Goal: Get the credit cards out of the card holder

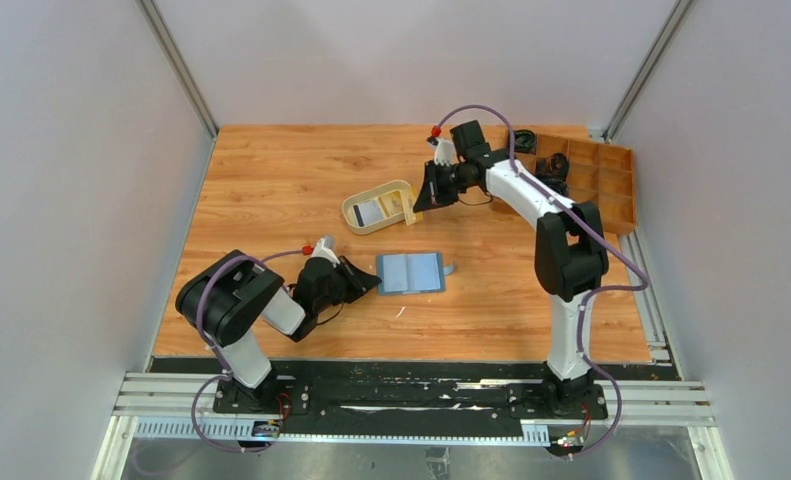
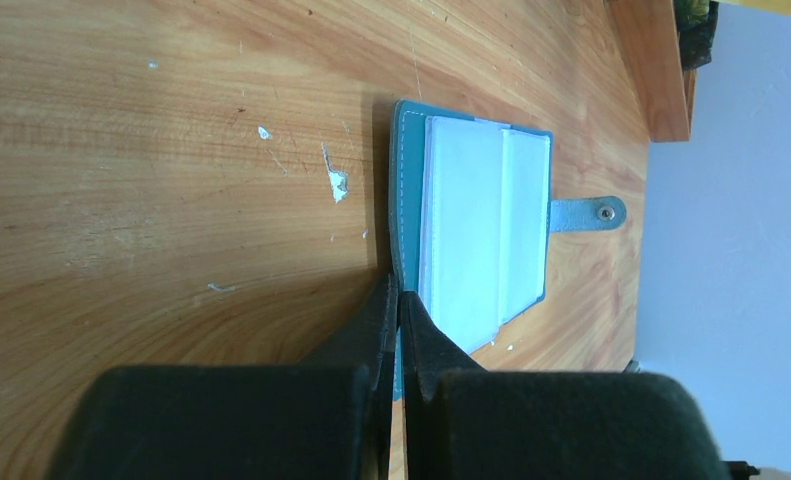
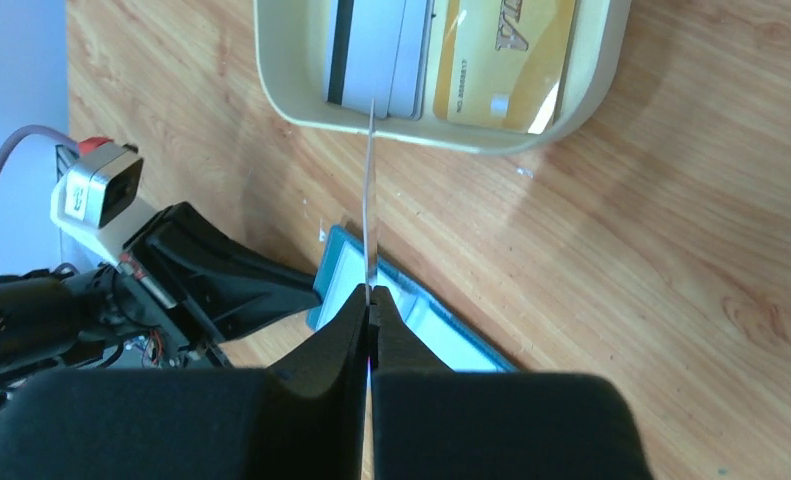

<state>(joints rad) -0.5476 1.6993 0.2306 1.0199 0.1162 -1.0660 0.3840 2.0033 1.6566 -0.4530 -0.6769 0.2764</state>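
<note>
The blue card holder (image 1: 411, 272) lies open on the table, its pale pockets up and its tab (image 2: 586, 213) to the right. My left gripper (image 1: 374, 284) is shut on its left edge, seen close in the left wrist view (image 2: 399, 300). My right gripper (image 1: 418, 202) is shut on a thin yellow card (image 3: 369, 200), held edge-on over the near rim of the cream tray (image 3: 421, 135). A whitish card (image 3: 376, 50) and a yellow card (image 3: 506, 60) lie in the tray. The holder also shows in the right wrist view (image 3: 426, 325).
The cream oval tray (image 1: 356, 205) sits behind the holder, mid-table. A wooden compartment box (image 1: 596, 180) stands at the back right, with dark items in it. Small white specks (image 2: 337, 182) lie on the wood near the holder.
</note>
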